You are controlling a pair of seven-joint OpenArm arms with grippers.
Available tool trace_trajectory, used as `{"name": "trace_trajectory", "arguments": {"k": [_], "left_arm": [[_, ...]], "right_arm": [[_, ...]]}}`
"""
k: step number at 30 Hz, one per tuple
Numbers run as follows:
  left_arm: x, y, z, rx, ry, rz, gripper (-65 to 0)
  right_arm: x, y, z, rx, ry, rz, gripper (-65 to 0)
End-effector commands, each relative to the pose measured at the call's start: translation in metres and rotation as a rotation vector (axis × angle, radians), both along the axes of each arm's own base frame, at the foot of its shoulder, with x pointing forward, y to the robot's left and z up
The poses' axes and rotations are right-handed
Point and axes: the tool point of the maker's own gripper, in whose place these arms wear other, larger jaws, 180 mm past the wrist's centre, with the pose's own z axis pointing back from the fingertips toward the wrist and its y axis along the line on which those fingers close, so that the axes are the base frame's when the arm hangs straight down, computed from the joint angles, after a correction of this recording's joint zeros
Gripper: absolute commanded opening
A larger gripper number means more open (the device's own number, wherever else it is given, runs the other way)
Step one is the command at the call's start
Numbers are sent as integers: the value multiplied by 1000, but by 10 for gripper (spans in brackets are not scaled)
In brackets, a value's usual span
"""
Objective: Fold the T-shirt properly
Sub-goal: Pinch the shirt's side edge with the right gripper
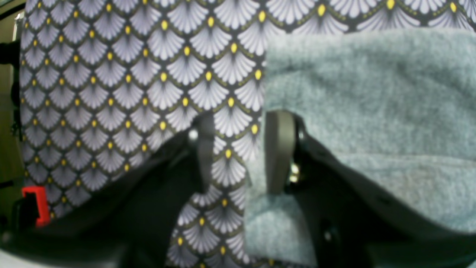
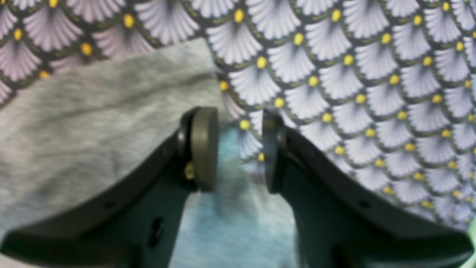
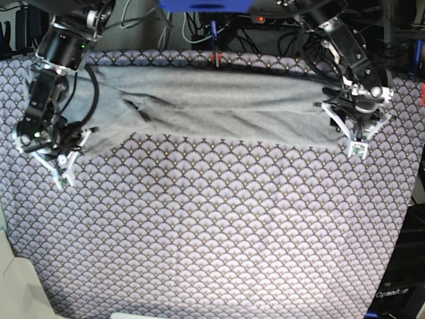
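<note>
Covering the whole table, a tablecloth (image 3: 219, 232) printed with pale purple-white fan scales and small yellow dots on a dark ground fills most of the base view. Beyond the tablecloth's far edge lies a dim clutter of cables and dark equipment, with a blue bar at the top. At the tablecloth's lower right corner a dark object bears pale lettering, too small to read with certainty.

The T-shirt (image 3: 219, 106), plain heather grey, lies stretched as a long folded band across the far part of the tablecloth, reaching from one arm to the other.

The left gripper (image 1: 240, 152) sits at the T-shirt's end on the base view's right; its jaws stand apart, with a grey edge of fabric lying against one pad and patterned cloth visible in the gap. The right gripper (image 2: 240, 149), at the T-shirt's other end, is released: its jaws are parted, with grey fabric beneath and between them, pinched by neither.
</note>
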Motion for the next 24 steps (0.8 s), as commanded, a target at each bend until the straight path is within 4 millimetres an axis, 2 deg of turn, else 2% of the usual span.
{"name": "trace_trajectory", "arguments": {"k": [1,6,12,18,24], "left_arm": [[9,3,13,15,-45,0,-424],[9,4,13,16,-46,0,-424],[8,4,13,16,-44,2,-424],[8,4,13,16,-44,2,-424],[8,4,13,16,-44,2,-424]], "right_arm": [[11,-1,12,9,-50,1,-432],[9,13,11,94,-53,8,-432],[11,13,12,97,-62,11,-432],[13,-5,19,57,-69,8,-431],[11,-10,19,48,-65,4,-431]]}}
